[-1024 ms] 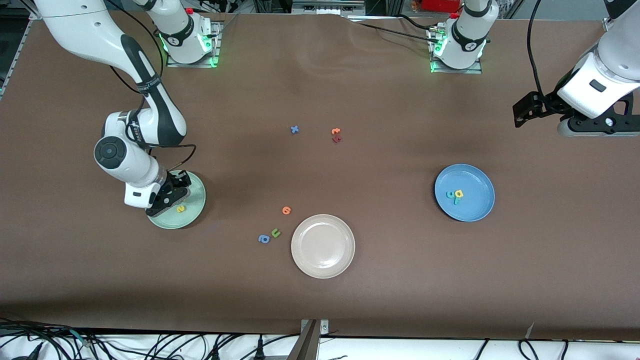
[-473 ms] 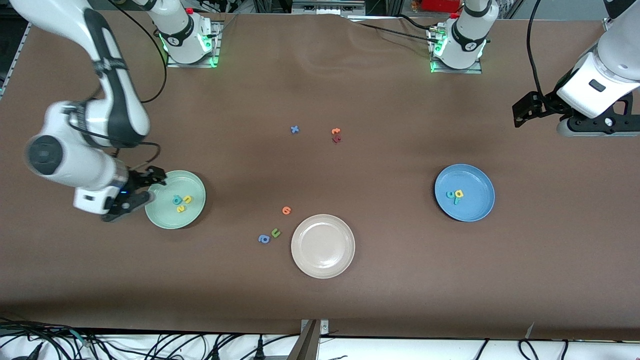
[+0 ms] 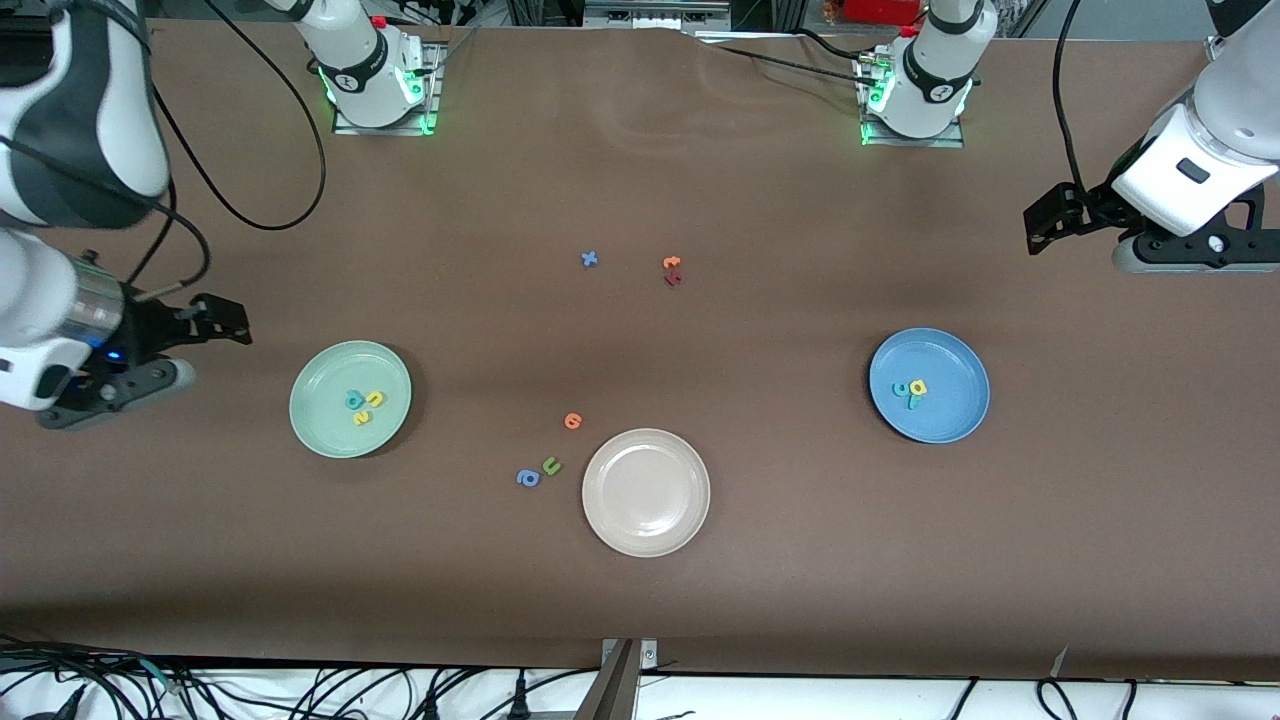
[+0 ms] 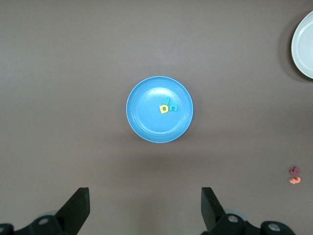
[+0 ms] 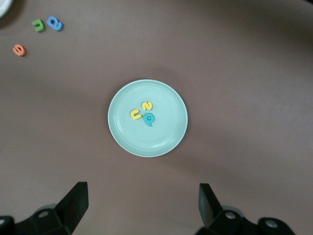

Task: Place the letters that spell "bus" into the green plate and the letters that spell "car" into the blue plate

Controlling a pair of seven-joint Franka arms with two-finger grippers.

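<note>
The letters that spell "bus" [image 3: 362, 404] sit bunched in the green plate [image 3: 322, 432], and the letters that spell "car" [image 3: 909, 390] are huddled in the blue plate [image 3: 950, 420].

From my seat both words look delivered: teal b, yellow u and yellow s touching mid-plate, and c, a, r overlapping in theirs. I have the right gripper [image 3: 190, 325] up over bare table at the right arm's end, fingers spread wide, nothing in them; the left gripper [image 3: 1055, 215] hangs over the left arm's end, equally wide and empty. I judge these letters foam-light, soft and squashy, so if one needs nudging I'd pinch it gently across its outer edges, mindful that neighbours touching it may drag along.
</note>
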